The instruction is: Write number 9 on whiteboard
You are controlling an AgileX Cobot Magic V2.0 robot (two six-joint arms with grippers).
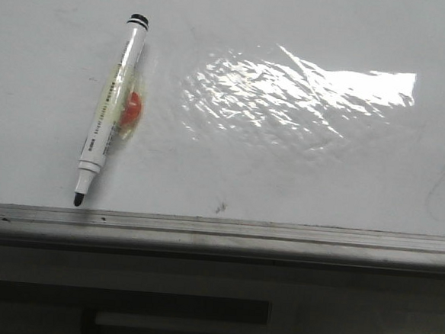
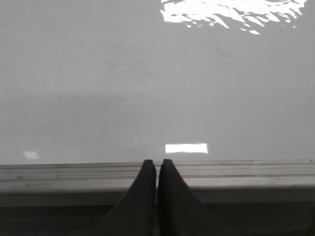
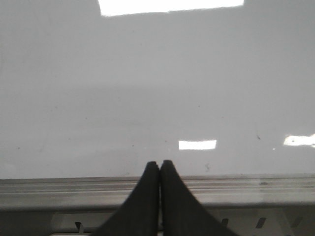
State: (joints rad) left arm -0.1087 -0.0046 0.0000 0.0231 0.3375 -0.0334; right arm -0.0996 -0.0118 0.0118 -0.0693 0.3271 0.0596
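Front view. The whiteboard (image 1: 308, 35) fills the upper part of the view, glossy white with a wrinkled, bright reflection right of centre. A grey metal rail (image 1: 278, 240) runs along its lower edge. A black-tipped marker (image 1: 110, 107) lies uncapped on the board, well left of the reflection, tilted so that its bare tip (image 1: 78, 198) points down toward the rail and stops just above it, while its black end points up and slightly right. Yellowish clear tape and a red-orange patch (image 1: 133, 107) sit at the middle of the marker's white barrel. A small dark smudge (image 1: 220, 208) marks the board just above the rail, right of the marker tip. No drawn number 9 is visible on the whiteboard; only faint grey scratch marks show. Neither arm appears in this view.

Left wrist view. The left gripper (image 2: 157, 163) hangs over the rail, its two dark fingers (image 2: 146, 172) pressed almost together with only a hairline gap, holding nothing. The board beyond them is bare apart from light reflections.

Right wrist view. The right gripper (image 3: 159, 164) likewise sits over the rail, fingers (image 3: 170, 177) closed against each other and empty, with blank whiteboard ahead.
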